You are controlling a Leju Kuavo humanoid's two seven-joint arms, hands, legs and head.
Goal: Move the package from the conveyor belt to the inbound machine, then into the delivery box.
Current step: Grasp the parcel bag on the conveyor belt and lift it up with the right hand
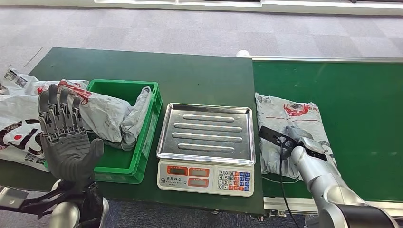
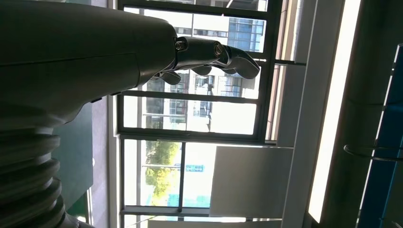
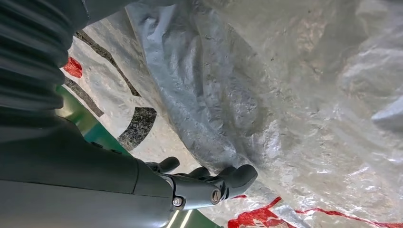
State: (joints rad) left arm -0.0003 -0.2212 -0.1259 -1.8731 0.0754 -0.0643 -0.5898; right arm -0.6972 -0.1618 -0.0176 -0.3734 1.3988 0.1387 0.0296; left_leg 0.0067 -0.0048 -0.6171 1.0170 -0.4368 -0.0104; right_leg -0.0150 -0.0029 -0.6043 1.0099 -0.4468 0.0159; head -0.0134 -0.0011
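We are reaching our right hand (image 1: 304,142) down onto the package (image 1: 291,124), which is lying on the conveyor belt (image 1: 361,104); whether our fingers are gripping it, we cannot tell. Our left hand (image 1: 64,137) is hanging released, fingers spread. Nothing is weighed yet. The scale (image 1: 206,145) is waiting just beside our right hand, the green box (image 1: 151,124) beyond it, the path between looking unobstructed.

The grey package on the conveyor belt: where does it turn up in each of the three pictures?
Head view: the grey package lies on the green conveyor belt, under the right hand.
Left wrist view: not in it.
Right wrist view: crinkled grey plastic close up.
Shared landmark: the package's red print.
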